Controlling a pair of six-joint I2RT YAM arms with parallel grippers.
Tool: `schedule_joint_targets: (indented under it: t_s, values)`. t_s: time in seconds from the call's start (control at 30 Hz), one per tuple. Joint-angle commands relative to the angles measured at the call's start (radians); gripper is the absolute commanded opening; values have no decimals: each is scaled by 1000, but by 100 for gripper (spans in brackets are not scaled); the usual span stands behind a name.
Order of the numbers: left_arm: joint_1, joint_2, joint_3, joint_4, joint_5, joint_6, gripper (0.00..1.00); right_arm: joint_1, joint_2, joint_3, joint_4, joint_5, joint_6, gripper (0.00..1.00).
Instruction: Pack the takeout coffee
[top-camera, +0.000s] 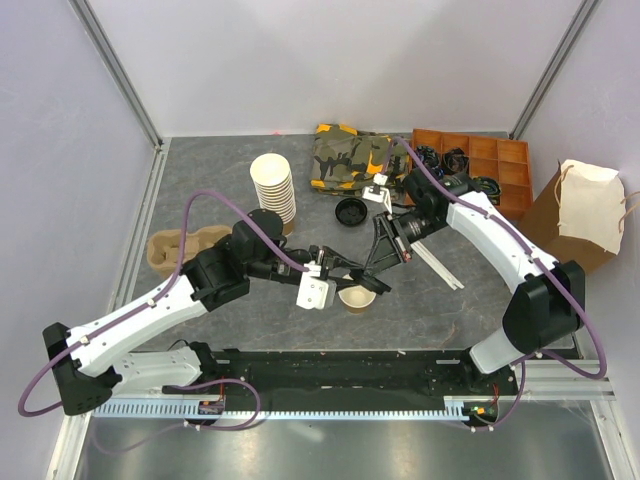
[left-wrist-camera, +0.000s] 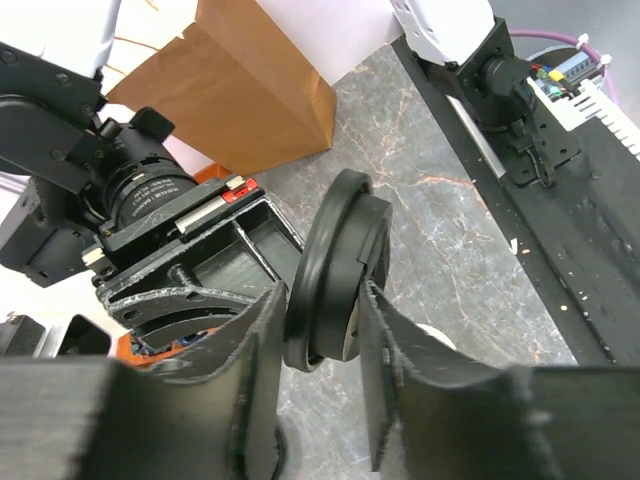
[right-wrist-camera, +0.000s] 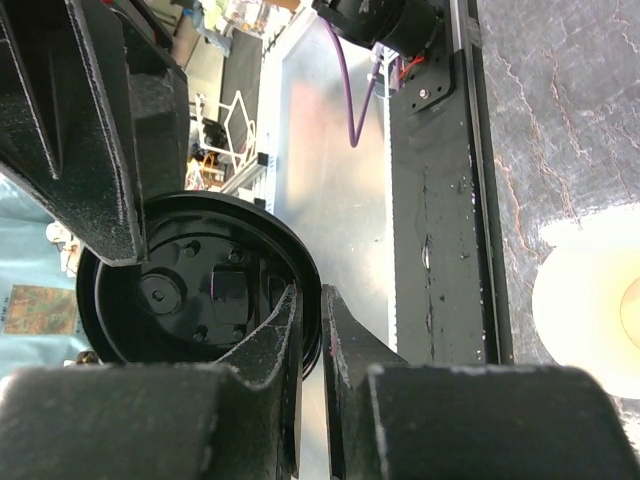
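Paper cup (top-camera: 357, 297) sits upright on the table (top-camera: 470, 300) below the grippers. It's open, cream inside showing, no lid on, so the takeout coffee isn't assembled yet.

Black lid (left-wrist-camera: 335, 250) is in the air just behind the cup, on edge, with both arms on it. Right gripper (right-wrist-camera: 310, 300) is closed, pinching the rim. Left gripper (left-wrist-camera: 322, 300) is closed across the lid's two faces; both fingers look to be in contact, but I can't confirm how firm the grip is.

Farther back: a loose lid (top-camera: 350, 211) lies flat, with the stack of cups (top-camera: 272, 185) and cup carrier (top-camera: 185, 245) to the left. The paper bag (top-camera: 585, 215) is well off to the right.

Risks from here:
- Either gripper lets go before the other has a solid hold, and the lid drops or rolls off on its edge.
- Both arms pull while clamped, and the lid twists or pops out.
- The fingers are crowded together, so any retreat can clip the other gripper.
- The lid is vertical and needs turning flat. Pressed on off-centre, it tips or skids the cup, which nothing is holding.
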Motion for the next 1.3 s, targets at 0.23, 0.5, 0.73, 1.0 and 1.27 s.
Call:
schedule_joint_targets:
  t_s: [0.23,0.5,0.73,1.0,1.27]
  values:
    - [-6,-3,36,-61,-3,-25,16,8,-22,28,26,25,8,45]
    - [8,7,57,-105,40,-411,8,-103,18,193,30,161,26,73]
    - [121,38,1,102,99,-1008,4,-325,-121,173,324,270,248,74]
    - [186,93,91,288,-243,-1322,2,-366,-409,-156,818,578,779,71]
    - [190,132,106,334,-434,-1465,2,-366,-536,-312,929,809,1203,59]
